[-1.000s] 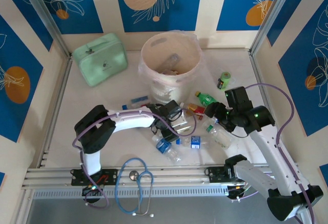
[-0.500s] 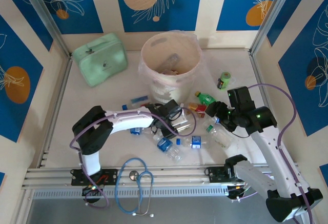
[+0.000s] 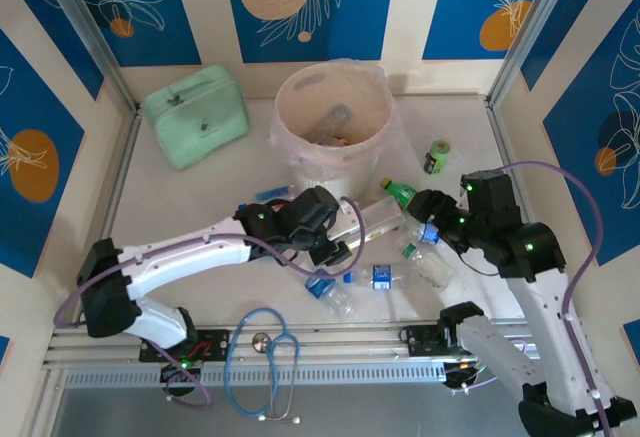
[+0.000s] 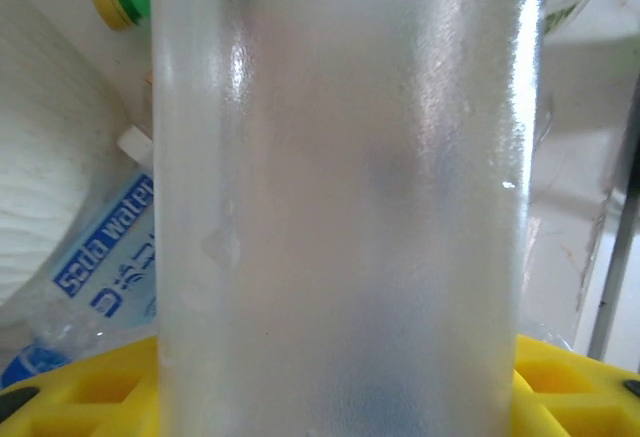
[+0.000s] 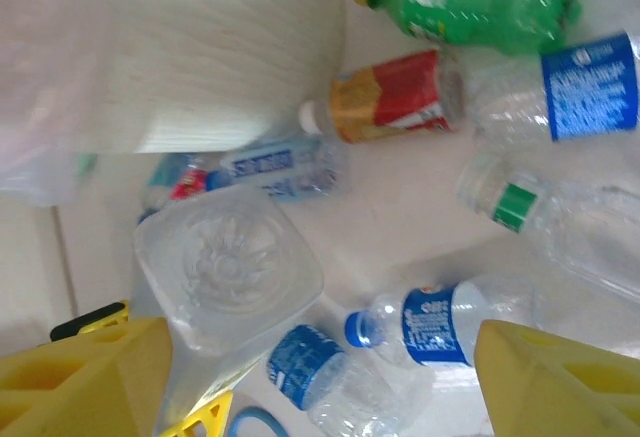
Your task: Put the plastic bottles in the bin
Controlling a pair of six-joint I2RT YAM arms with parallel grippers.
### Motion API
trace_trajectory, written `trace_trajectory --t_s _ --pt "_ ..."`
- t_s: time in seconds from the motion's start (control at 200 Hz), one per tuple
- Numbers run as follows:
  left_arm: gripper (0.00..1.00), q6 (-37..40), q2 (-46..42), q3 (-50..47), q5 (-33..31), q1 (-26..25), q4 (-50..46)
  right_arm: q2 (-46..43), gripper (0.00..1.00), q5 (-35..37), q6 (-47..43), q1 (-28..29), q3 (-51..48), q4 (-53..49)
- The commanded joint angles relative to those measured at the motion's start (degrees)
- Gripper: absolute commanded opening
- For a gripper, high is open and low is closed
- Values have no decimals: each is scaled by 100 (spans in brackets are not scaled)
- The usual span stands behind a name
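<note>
1. Change: left gripper [image 3: 338, 244] has closed on a square bottle [image 3: 378, 221] since a second ago. The arm has risen almost straight up. Bottle looks lifted off the pile, so one pick is done and the drop is not.
2. Right gripper [image 5: 320, 382]: jaws spread wider than before, nothing between them, hovering over the pile.
3. Bin, table's far edge, centre: one clear item [image 3: 336, 117] lies inside, likely a bottle. Other scraps too small to tell.
4. Left on the table, between bin and near edge: green bottle [image 3: 400, 193], red-and-yellow bottle [image 5: 395, 97], several blue-labelled bottles [image 3: 378, 277].
</note>
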Motion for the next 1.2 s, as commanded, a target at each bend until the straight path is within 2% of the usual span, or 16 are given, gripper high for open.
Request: trace_trajectory --t_s 0.0,0.07,0.17,0.36,0.49,0.685,0.905,1.196 --pt "49 -235 -243 93 -7 -3 -413 -97 86 -928 -317 -63 289 498" --pt "49 -282 -365 117 21 -1 -493 -78 90 -1934 -413 -63 222 1110" --pt "49 -367 -576 87 49 -1 -470 36 93 -2514 -401 -21 107 1454" --pt "50 -576 -963 75 150 7 -239 129 93 -2056 -499 164 17 1167" --pt "50 -678 -1105 166 263 6 -186 291 93 -2252 -549 353 76 1188" --pt "50 -732 -1231 246 334 8 -182 454 88 -2108 -448 868 175 1521" --pt "51 -759 -1352 223 321 8 -166 786 75 -1846 -418 1282 370 1624" --pt "54 -794 -1403 193 362 16 -161 863 60 -1840 -377 1360 413 1711"
